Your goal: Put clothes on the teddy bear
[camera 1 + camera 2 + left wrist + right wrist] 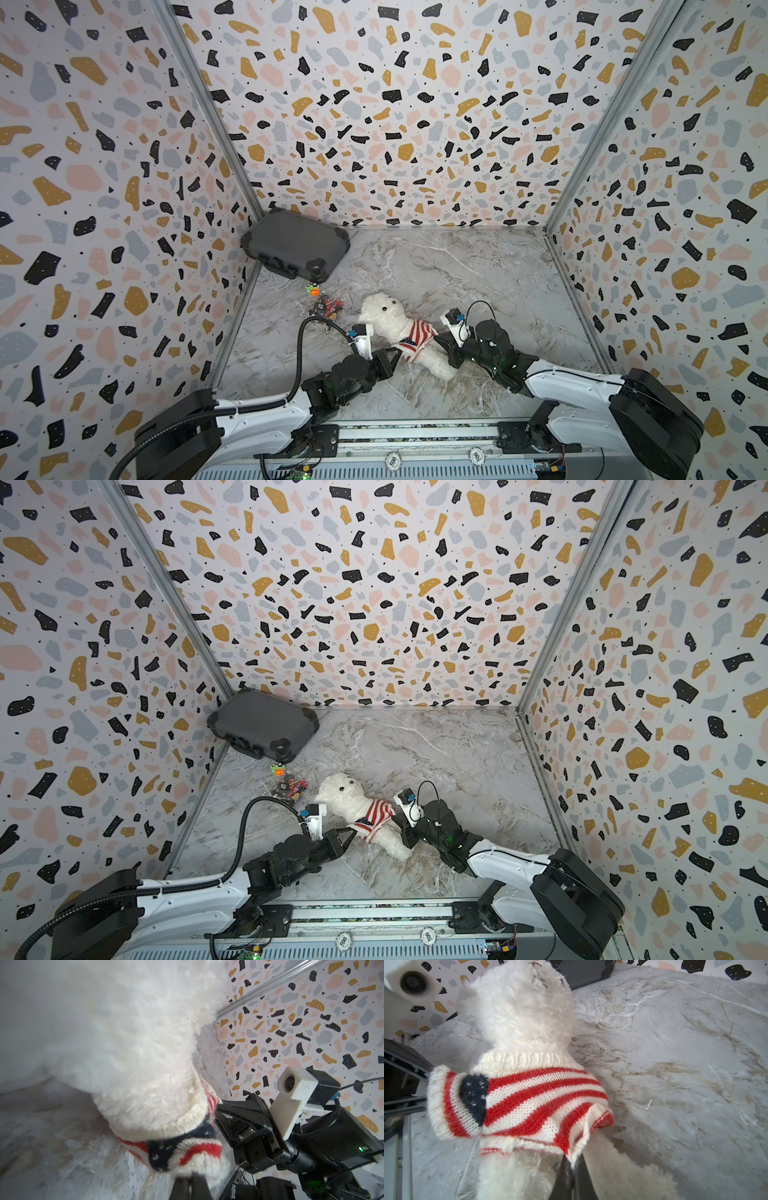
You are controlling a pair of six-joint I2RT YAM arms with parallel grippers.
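Both top views: teddy bear (386,318) lies face-up on marble table (478,270), striped sweater (415,337) over its chest; dark case (293,249) closed, contents hidden | Left wrist: left gripper (188,1185) shut and empty by sweater's sleeve end | Right wrist: right gripper (572,1169) clamped on hem | Risk: a pull could stretch the knit or drag the bear.

Fluffy white plush on the teddy bear (384,316); coarse ribbed knit on its sweater (529,1095). Table (478,270): smooth marble-look, faint sheen. Case (291,245): matt grey plastic.
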